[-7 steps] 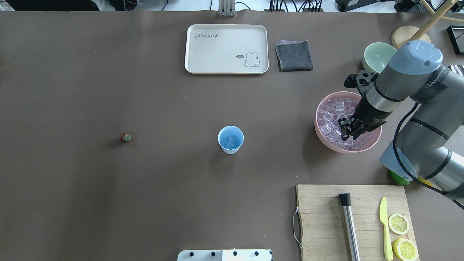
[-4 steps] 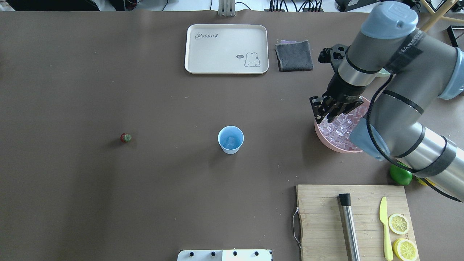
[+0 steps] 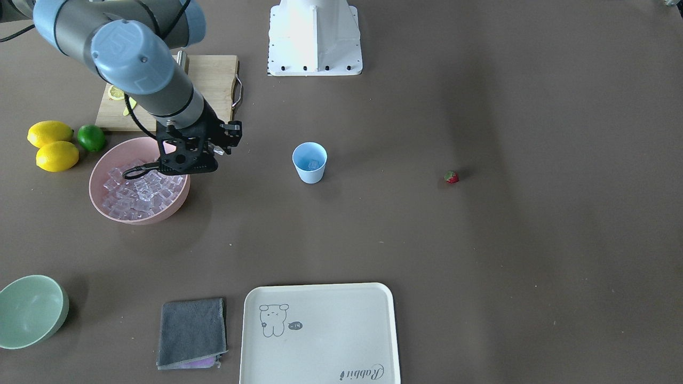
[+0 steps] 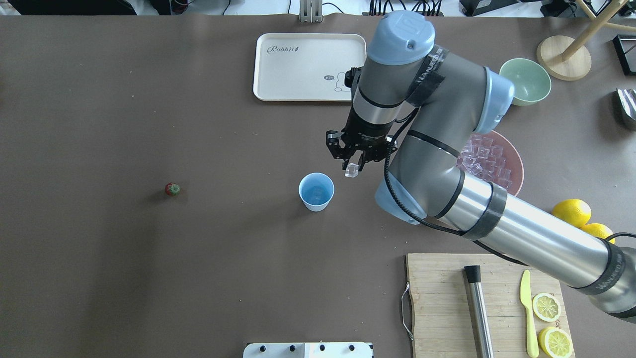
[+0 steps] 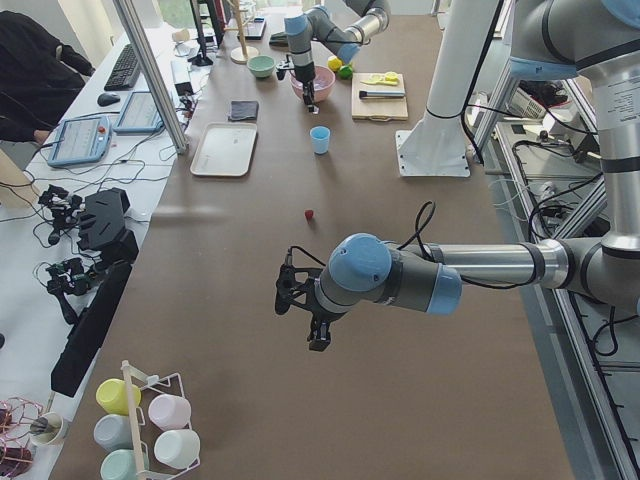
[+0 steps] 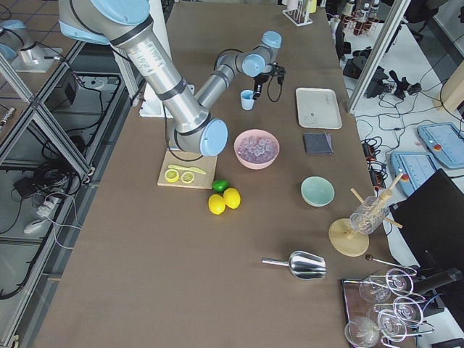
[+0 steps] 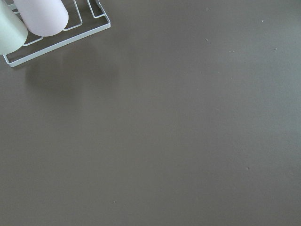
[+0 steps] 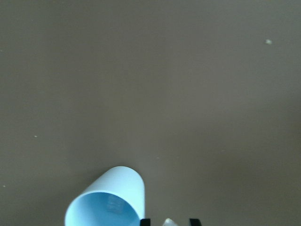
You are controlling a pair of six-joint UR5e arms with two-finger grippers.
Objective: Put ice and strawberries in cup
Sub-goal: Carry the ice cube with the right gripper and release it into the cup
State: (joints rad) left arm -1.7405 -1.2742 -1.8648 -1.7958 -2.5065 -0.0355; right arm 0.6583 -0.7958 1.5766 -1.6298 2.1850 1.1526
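the right claw (image 4: 354,166) is narrowed around one clear ice cube (image 4: 352,170), pinched between its two fingertips and hanging below them. the claw points straight down and is raised above the brown surface (image 4: 149,124), between the pink bowl (image 4: 519,164) and the cup (image 4: 316,191). seen from overhead it sits just beside the cup's rim, on the side toward the bowl and the far edge, not over the opening. the right wrist view agrees: the cup's mouth is at lower left, and the fingertips with the cube show at the bottom edge just to its right.

the light blue cup stands upright near the middle of the surface, with at least one pale piece of ice in its bottom. the pink bowl is heaped with more ice (image 4: 489,156).

the strawberry (image 4: 172,189) lies alone on the surface, well apart from the cup on the robot's left side.

the left claw (image 5: 318,343) hangs above bare surface near the robot's left end, pointing down. it shows only in the side view, so i cannot tell how wide it is.
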